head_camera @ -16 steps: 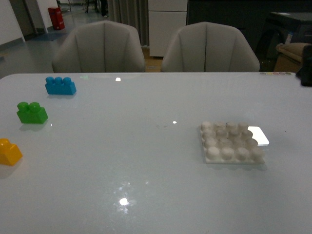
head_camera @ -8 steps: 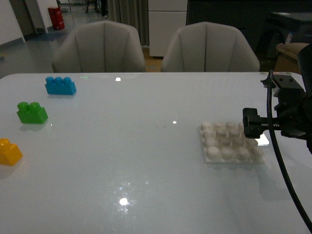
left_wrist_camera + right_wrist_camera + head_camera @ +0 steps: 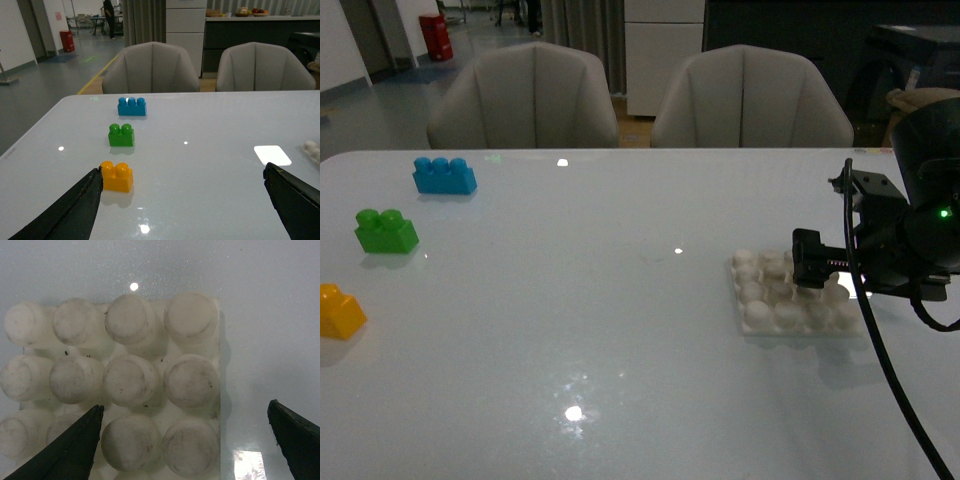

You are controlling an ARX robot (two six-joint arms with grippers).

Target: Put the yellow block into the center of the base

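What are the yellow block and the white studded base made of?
The yellow block looks like moulded plastic, smooth and slightly glossy with rounded studs. The base also looks plastic, duller white, its studs scuffed and speckled with dirt.

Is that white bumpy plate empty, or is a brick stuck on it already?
Empty: the base shows only bare studs where visible, and the yellow block lies far from it.
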